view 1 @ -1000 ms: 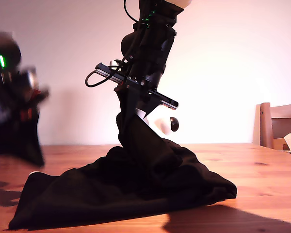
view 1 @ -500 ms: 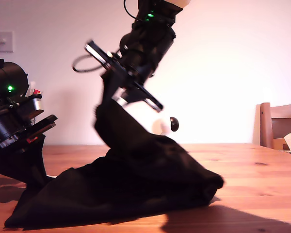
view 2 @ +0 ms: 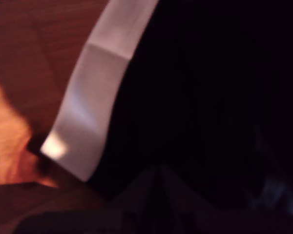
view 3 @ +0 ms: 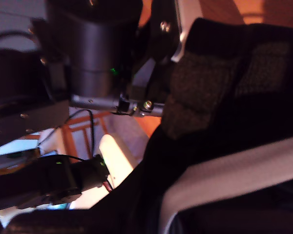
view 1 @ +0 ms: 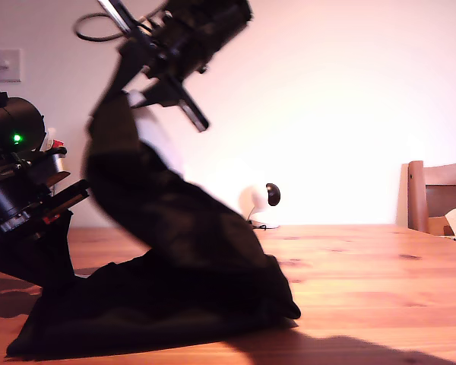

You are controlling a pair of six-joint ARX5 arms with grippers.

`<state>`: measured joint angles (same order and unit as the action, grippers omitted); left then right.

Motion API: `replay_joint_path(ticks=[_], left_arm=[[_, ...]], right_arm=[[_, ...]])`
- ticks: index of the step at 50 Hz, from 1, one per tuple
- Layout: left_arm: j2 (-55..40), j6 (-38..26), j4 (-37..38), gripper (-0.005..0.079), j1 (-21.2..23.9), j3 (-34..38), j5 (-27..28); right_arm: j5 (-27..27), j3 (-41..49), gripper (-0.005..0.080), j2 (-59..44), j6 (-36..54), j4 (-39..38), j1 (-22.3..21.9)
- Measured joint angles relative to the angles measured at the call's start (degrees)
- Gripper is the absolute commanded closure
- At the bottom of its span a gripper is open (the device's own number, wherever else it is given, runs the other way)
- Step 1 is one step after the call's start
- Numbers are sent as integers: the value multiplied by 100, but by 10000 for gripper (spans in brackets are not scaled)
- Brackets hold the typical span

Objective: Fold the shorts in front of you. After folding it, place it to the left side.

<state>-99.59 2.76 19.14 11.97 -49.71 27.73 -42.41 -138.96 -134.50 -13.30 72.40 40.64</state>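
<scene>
The black shorts [view 1: 175, 289] lie heaped on the wooden table [view 1: 380, 289], with one part pulled up into a tall peak. A raised arm's gripper [view 1: 115, 90] is shut on that peak, high at the exterior view's left of centre. A low arm's gripper [view 1: 45, 255] rests on the shorts' end at the exterior view's left, its jaws hidden by cloth. The first wrist view is filled by the shorts [view 2: 210, 97], their white band [view 2: 88, 107] and table wood. The second wrist view shows the shorts [view 3: 244, 122], a white band [view 3: 234, 175] and the other arm [view 3: 93, 53].
A wooden chair [view 1: 438, 194] stands at the exterior view's right edge. A small white object with a black knob [view 1: 267, 196] sits at the table's far side. A wall switch [view 1: 1, 65] is at the exterior view's upper left.
The raised arm has swung up and toward the exterior view's left, carrying the cloth; the shorts' other end slid left along the table. The low arm came down a second ago, then stayed.
</scene>
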Motion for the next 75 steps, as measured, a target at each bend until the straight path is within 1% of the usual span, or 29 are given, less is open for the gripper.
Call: replay_joint_path(ticks=[3,8,14,22,32,37,40,46,52,62,70,75], left_arm=[[-4,0,31,763,0,0,142],[-7,61,83,763,-20,2,625],[15,155,103,763,-118,2,1139],[216,162,192,758,-354,2,1296],[466,162,533,756,-868,2,1543],[645,168,682,756,-1169,4,1515],[828,173,704,756,-1373,7,1401],[1349,297,715,756,-1797,7,999],[1882,365,575,756,-2085,7,713],[2468,466,365,756,-2096,7,599],[2498,476,413,756,-2070,7,579],[2498,476,426,756,-2070,7,579]], right_arm=[[33,0,765,0,0,-7,0],[229,0,765,0,4,-9,-4],[273,0,765,0,76,-11,-31],[280,0,765,0,131,-11,-37],[409,0,765,0,153,-13,-37],[409,0,765,0,162,-13,-37],[409,0,765,0,164,-26,-37],[411,0,765,0,162,-70,-37],[407,0,765,-57,166,-164,-26],[402,0,765,-632,138,-382,114],[402,2,765,-1250,111,-546,271],[404,15,765,-1401,96,-603,367]])
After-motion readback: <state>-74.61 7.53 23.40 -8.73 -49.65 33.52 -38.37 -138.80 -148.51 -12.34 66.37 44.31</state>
